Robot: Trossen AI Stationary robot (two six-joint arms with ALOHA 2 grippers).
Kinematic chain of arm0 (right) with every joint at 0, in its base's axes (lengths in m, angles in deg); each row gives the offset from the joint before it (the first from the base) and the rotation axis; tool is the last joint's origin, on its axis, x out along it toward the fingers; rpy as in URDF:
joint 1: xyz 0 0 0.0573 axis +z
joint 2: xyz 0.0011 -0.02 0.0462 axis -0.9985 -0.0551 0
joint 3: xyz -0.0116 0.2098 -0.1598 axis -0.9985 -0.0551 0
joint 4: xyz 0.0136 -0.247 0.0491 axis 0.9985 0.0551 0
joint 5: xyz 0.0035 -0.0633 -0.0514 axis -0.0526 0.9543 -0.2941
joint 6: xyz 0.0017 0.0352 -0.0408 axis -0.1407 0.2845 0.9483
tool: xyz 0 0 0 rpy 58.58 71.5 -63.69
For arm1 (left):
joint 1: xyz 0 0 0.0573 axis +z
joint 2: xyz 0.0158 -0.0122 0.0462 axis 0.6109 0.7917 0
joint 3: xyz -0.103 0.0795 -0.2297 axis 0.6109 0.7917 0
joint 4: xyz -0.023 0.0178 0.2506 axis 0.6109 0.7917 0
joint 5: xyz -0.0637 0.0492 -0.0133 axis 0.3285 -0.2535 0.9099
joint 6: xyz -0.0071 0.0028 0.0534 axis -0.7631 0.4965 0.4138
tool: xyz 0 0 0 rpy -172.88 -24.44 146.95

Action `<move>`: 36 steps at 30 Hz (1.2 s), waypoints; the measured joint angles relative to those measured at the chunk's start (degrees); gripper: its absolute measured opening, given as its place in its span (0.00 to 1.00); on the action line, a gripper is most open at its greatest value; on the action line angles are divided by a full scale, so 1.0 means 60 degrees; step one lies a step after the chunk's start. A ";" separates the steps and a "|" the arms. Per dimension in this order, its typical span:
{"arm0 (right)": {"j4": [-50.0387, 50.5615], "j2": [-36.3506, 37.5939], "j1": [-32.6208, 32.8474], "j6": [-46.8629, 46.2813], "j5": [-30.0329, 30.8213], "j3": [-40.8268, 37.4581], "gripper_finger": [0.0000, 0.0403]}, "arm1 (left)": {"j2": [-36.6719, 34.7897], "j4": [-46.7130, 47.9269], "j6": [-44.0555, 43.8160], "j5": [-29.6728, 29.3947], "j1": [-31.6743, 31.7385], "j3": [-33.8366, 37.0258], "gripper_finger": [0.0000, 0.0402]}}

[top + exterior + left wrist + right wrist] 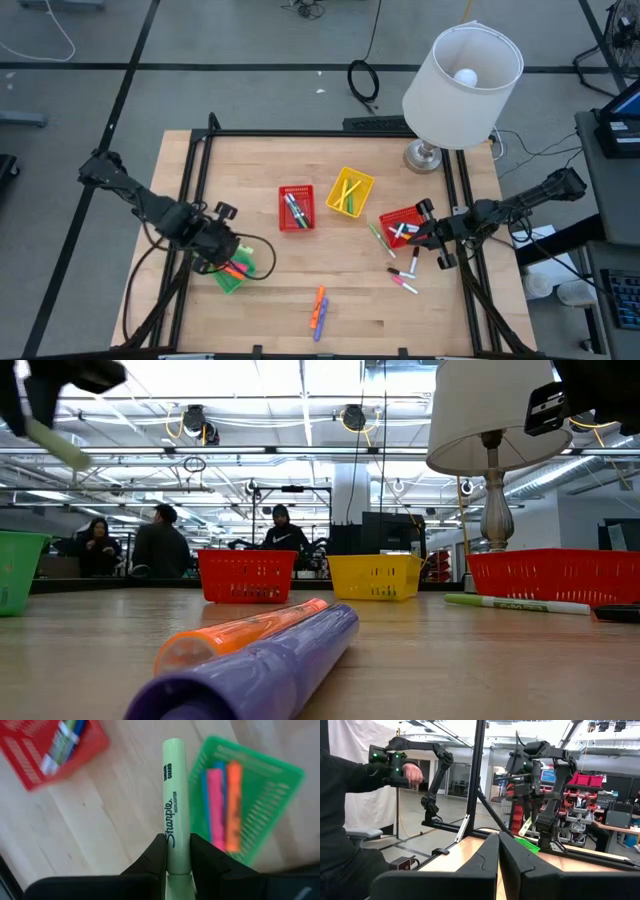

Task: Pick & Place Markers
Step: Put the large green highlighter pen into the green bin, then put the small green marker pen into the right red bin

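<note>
Above the green basket (260, 795), left pincer (178, 851) clamps a pale-green highlighter (175, 795) lettered "Sharpie"; right pincer (498, 851) closed.

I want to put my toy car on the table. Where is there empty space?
The wood in front of the red basket and yellow basket, between the green basket and the orange and purple markers, is bare. So is the back left corner. It is crowded by the right red basket, with loose markers around.
</note>
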 joint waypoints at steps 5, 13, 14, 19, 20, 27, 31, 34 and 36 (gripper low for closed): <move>0.0024 0.0000 0.0000 -0.0021 0.0000 0.0000 0.00 | 0.0338 0.0732 -0.1202 0.0669 -0.0778 0.0122 0.15; 0.0076 -0.0004 0.0001 -0.0029 0.0000 -0.0004 0.00 | 0.1653 0.0461 -0.1056 0.1231 -0.1146 0.0276 0.15; 0.0072 -0.0004 0.0000 -0.0029 -0.0003 -0.0004 0.00 | 0.1808 0.0464 -0.1050 0.1306 -0.1146 0.0279 0.15; 0.0065 0.0000 0.0000 -0.0032 -0.0003 -0.0004 0.00 | 0.2342 0.0430 -0.1260 0.1351 -0.1101 0.0279 0.18; 0.0065 0.0000 0.0000 -0.0033 -0.0001 -0.0004 0.00 | 0.2384 0.0434 -0.1348 0.1339 -0.1071 0.0279 0.23; 0.0008 -0.0004 0.0000 -0.0040 -0.0004 -0.0004 0.00 | 0.2408 0.0913 -0.2193 0.1335 -0.0884 0.0264 0.58; -0.0001 -0.0004 0.0002 -0.0108 -0.0004 -0.0007 0.00 | 0.2404 0.2043 -0.3231 0.1328 -0.0885 0.0028 0.66; -0.0004 -0.0004 0.0004 -0.0251 -0.0004 -0.0007 0.00 | 0.1881 0.1869 -0.3601 0.1553 -0.0987 -0.0024 0.64; -0.0002 0.0000 0.0000 -0.0259 -0.0009 -0.0007 0.00 | 0.1387 0.2023 -0.4115 0.1406 -0.1160 -0.0058 0.59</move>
